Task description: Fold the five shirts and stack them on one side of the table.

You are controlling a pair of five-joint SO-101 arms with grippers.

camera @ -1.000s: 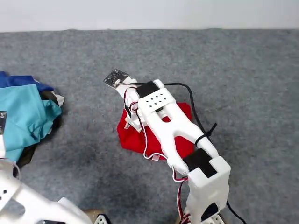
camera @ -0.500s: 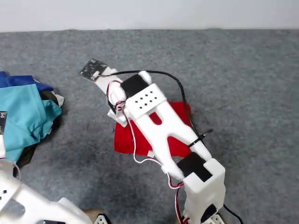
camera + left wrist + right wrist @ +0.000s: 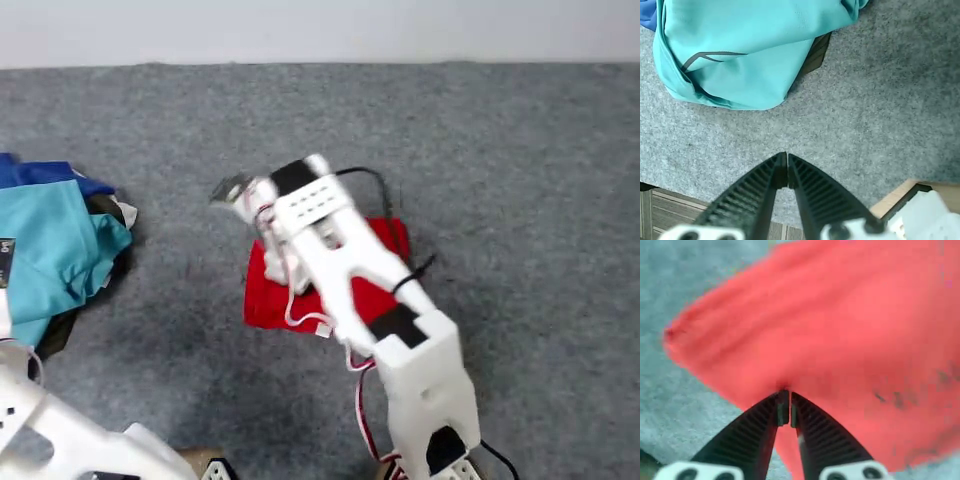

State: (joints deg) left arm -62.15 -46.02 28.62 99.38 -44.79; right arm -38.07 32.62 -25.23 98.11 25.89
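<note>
A red shirt (image 3: 268, 302) lies as a flattened fold in the middle of the grey mat, partly under the right arm (image 3: 350, 270). In the right wrist view, my right gripper (image 3: 785, 396) is shut, its tips moving over the red shirt (image 3: 840, 325) near one edge. At the table's left side a pile has a teal shirt (image 3: 50, 250) on top, with a blue shirt (image 3: 40, 172) and a dark one beneath. My left gripper (image 3: 787, 172) is shut with nothing in it. It hangs over bare mat just short of the teal shirt (image 3: 750, 45).
The grey mat (image 3: 520, 180) covers the table, with open room at the right and back. The left arm's base (image 3: 50, 430) sits at the front left corner. The table's front edge and wooden floor (image 3: 670, 205) lie close behind the left gripper.
The right arm swung left and then back right over the red shirt. The shirt went from a bunched shape to a flatter, more rectangular fold. The left arm stayed still.
</note>
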